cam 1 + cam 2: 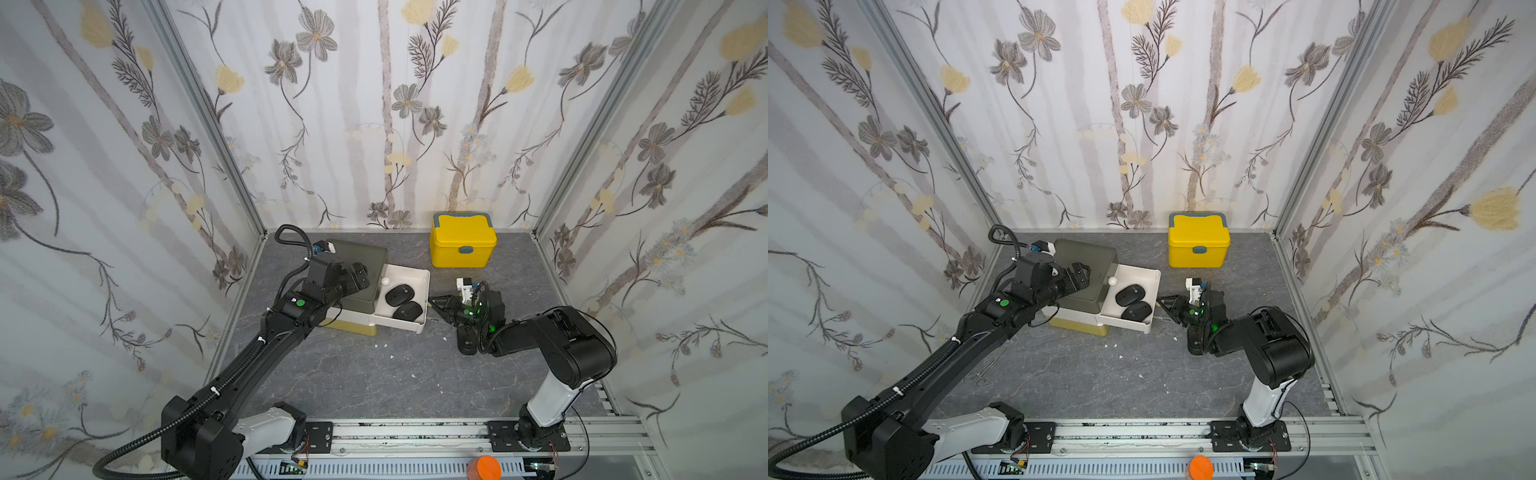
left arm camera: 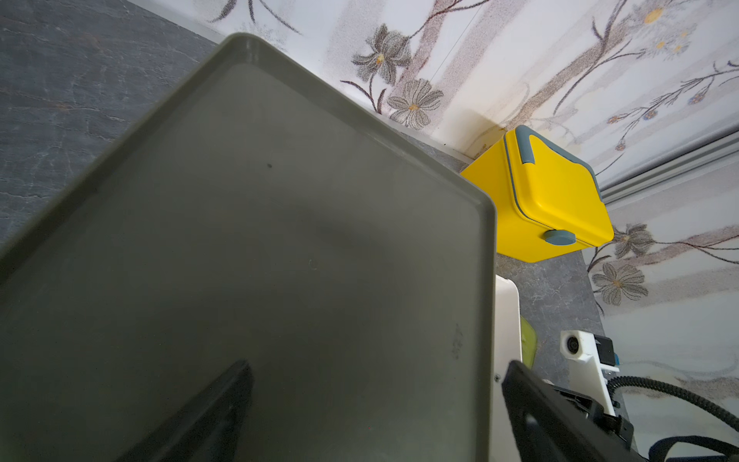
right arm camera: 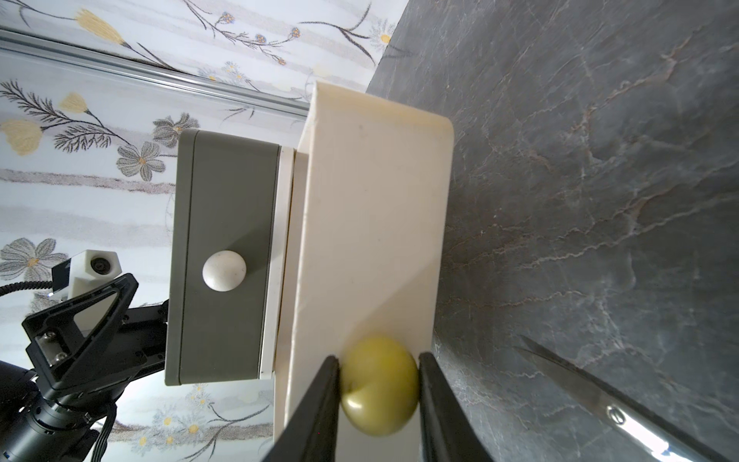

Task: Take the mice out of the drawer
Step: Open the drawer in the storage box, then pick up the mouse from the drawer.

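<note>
Two black mice (image 1: 400, 295) (image 1: 408, 311) lie in the pulled-out cream drawer (image 1: 426, 291); both top views show them (image 1: 1130, 296) (image 1: 1137, 311). A third black oblong mouse (image 1: 467, 341) lies on the table beside my right arm. In the right wrist view my right gripper (image 3: 379, 384) holds the drawer's yellow-green knob (image 3: 380, 404), one finger pressed against each side of it. It reaches the drawer front (image 3: 372, 200) from the right. My left gripper (image 2: 376, 400) stands open just above the unit's olive top (image 2: 280, 240), with nothing between its fingers (image 2: 224, 412).
A yellow lidded box (image 1: 463, 245) stands at the back wall. A scissors blade (image 3: 612, 404) lies on the table near the drawer front. The shut olive drawer above has a white knob (image 3: 224, 271). Metal forceps (image 1: 984, 370) lie near my left arm. A lime-green sliver (image 2: 528, 340) shows by the drawer.
</note>
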### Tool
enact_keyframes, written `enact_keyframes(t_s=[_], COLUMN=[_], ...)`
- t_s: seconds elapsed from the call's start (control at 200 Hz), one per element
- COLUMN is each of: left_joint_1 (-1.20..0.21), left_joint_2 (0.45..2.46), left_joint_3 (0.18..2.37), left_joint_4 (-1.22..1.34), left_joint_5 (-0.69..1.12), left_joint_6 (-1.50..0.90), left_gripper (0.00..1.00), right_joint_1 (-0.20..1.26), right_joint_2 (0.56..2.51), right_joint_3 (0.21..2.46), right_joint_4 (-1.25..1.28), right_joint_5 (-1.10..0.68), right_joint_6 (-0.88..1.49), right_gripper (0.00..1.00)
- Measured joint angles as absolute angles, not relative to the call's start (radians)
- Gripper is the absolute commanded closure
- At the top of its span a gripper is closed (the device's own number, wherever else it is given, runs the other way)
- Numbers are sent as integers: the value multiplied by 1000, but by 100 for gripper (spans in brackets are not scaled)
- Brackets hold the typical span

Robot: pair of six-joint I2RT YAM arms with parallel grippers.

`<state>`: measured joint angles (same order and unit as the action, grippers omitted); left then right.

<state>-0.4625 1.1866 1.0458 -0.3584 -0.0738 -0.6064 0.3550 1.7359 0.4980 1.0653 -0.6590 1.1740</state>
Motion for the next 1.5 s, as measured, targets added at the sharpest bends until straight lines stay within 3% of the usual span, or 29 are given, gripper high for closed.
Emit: enact_keyframes(t_s=[0.39, 0.859, 1.129, 1.499], left_joint_1=[-463, -464, -464, -464], left_joint_2=[1141, 993, 913, 791], left_joint_3=[1111, 1136, 1061, 984], left_joint_4=[-417, -484, -493, -523], left_joint_5=[-45, 54, 74, 109], left_joint_6=[-609, -605, -617, -580], left_gripper=[0, 0, 0, 0], right_joint_1=[347, 356, 476, 600], right_joint_2=[1546, 1271, 1276, 1451], right_joint_3=[570, 801, 994, 1213], right_joint_4=[699, 111, -32, -184], right_joint_5=[-582, -315, -281, -314], right_joint_6=[981, 551, 279, -75], right_gripper=[36, 25, 16, 14])
